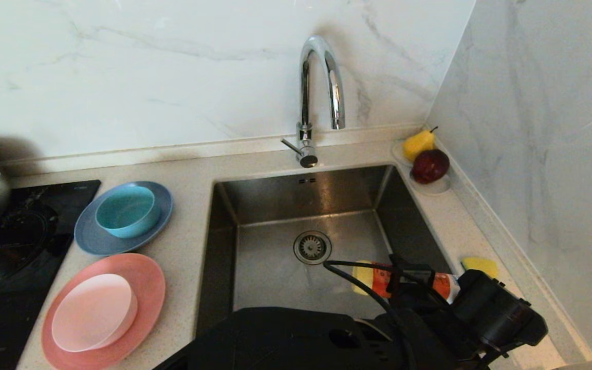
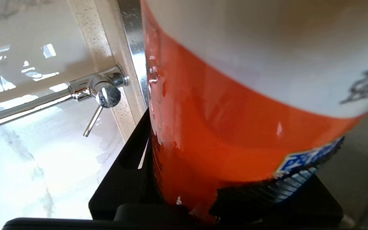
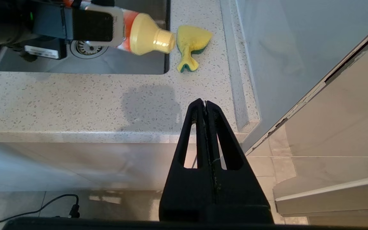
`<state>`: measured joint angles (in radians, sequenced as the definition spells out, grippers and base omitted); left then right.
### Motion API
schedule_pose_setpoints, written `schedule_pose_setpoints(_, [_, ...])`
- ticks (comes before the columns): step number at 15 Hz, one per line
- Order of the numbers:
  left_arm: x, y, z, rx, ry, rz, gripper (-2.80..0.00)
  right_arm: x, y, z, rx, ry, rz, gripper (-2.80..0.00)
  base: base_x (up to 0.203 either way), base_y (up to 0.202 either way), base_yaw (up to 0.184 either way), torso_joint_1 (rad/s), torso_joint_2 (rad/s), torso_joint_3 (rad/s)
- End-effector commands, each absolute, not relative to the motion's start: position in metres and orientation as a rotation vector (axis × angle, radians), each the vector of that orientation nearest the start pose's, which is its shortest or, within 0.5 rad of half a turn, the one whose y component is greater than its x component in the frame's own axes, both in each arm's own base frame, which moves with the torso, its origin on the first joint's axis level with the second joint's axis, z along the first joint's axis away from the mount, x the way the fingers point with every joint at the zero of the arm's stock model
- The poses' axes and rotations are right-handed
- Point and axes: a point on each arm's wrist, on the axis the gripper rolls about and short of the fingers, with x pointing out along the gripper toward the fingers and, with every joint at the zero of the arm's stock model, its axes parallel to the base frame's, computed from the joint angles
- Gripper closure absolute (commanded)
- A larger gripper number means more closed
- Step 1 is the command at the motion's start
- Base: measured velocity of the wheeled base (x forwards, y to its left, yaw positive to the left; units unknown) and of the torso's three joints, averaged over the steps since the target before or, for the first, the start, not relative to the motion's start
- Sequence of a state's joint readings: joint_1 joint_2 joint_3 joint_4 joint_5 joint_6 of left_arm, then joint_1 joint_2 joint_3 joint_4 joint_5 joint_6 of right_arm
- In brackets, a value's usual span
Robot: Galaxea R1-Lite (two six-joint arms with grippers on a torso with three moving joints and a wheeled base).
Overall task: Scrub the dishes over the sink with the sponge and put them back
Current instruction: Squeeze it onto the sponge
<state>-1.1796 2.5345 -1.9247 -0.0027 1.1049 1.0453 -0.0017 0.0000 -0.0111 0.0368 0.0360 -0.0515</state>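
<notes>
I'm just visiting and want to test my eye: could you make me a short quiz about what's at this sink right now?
1. True or false: the left pincer holds an orange bottle lying sideways over the sink.
2. Where is the yellow sponge? A) in the sink B) on the counter beside the sink C) in the teal bowl
3. Fill in: the pale bowl sits on the ______ plate.

Key: 1 true. 2 B; it lies crumpled near the bottle's yellow cap. 3 pink; the teal bowl sits on the grey-blue plate. The right pincer is shut, empty, in front of the counter's edge.
</notes>
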Motion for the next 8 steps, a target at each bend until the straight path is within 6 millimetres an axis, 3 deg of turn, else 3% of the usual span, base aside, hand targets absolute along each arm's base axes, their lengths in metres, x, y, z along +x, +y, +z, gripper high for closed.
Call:
schedule_pose_setpoints(1, [0.2124, -0.4621, 0.0764, 1.602, 0.203, -0.203, 0.0, -0.0237, 0.0009, 0.0751, -0.052, 0.025, 0.036, 0.0, 0.0, 0.0, 0.0, 0.0, 0.0, 0.0])
schedule_pose_setpoints(8, [0.2161, -0.4608, 0.0751, 1.636, 0.207, -0.2, 0.0, -0.0236, 0.0008, 0.0747, -0.052, 0.026, 0.035, 0.0, 0.0, 0.0, 0.0, 0.0, 0.0, 0.0])
